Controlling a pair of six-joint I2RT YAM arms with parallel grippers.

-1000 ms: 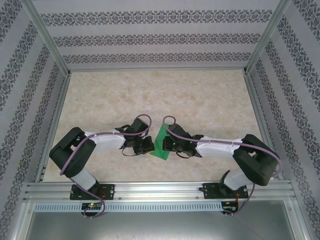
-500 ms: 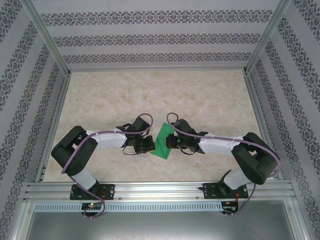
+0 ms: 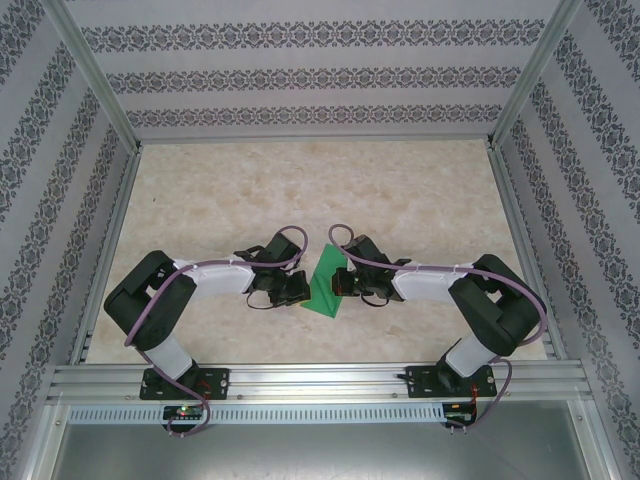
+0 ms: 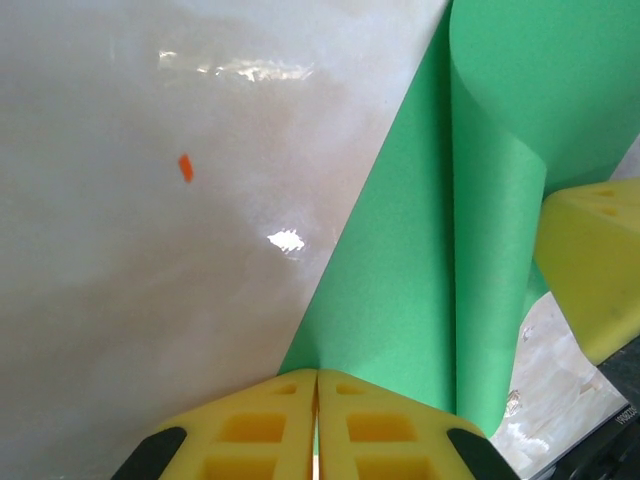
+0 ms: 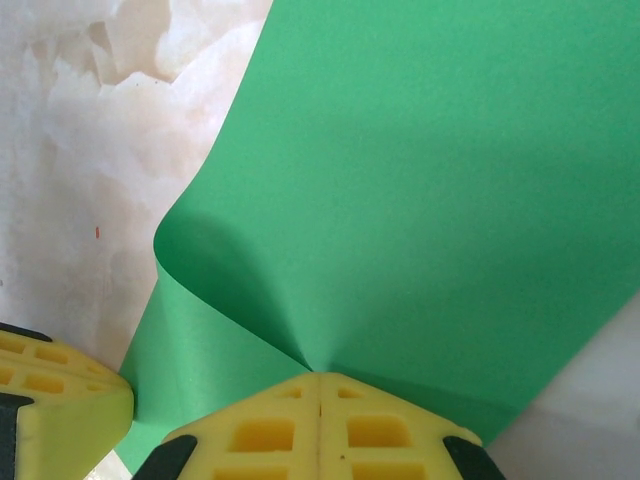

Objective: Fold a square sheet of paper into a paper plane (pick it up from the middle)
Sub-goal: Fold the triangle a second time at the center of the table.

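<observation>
Sheet of paper (image 3: 322,290): green, is lying near the middle of the desk (image 3: 300,190), between the two arms, its right side curling upward.
Left pincer (image 4: 317,380): is holding the sheet's left edge, fingers pressed together.
Right pincer (image 5: 320,382): is gripping the sheet near its middle, fingers clamped on it.
</observation>
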